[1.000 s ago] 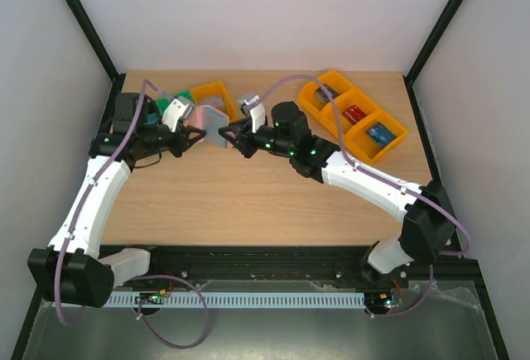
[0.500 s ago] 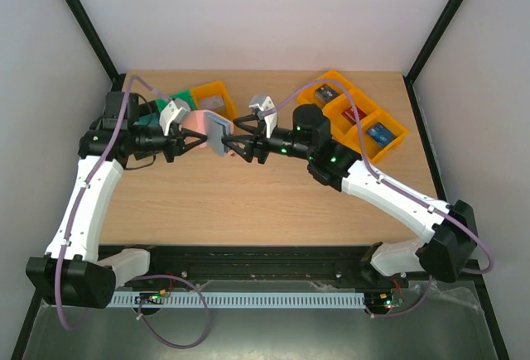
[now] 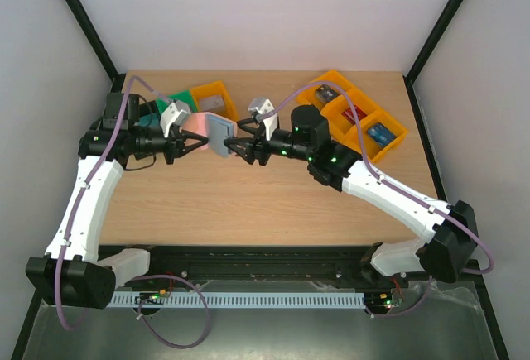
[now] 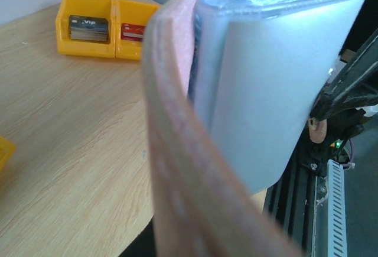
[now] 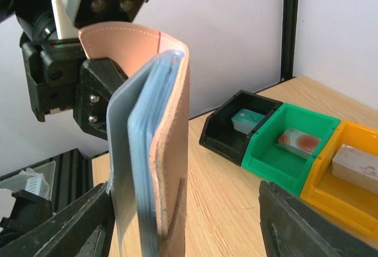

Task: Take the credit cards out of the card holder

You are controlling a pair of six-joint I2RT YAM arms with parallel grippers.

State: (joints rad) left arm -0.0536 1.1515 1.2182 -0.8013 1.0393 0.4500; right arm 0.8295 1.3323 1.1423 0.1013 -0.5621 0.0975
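The card holder (image 3: 202,125), tan outside and light blue inside, stands on edge in the air above the table's back left. My left gripper (image 3: 189,140) is shut on its fold side; in the left wrist view the tan cover (image 4: 177,150) hides the fingers. A greyish plastic leaf (image 5: 120,150) stands out beside the blue pockets (image 5: 147,150). My right gripper (image 5: 183,227) is open, with the holder's free end between its fingers (image 5: 307,221). Whether the left finger touches the greyish leaf I cannot tell. In the top view the right gripper (image 3: 238,146) meets the holder from the right.
Behind the holder stand a black bin (image 5: 239,128) with a teal card (image 5: 248,118), a green bin (image 5: 295,150) with a whitish-red card (image 5: 298,140), and an orange bin (image 5: 348,177). A row of orange bins (image 3: 356,116) with cards sits at the back right.
My right gripper has let go and opened, and its arm has shifted slightly right. My left gripper has shut on the holder, which has shifted slightly right.
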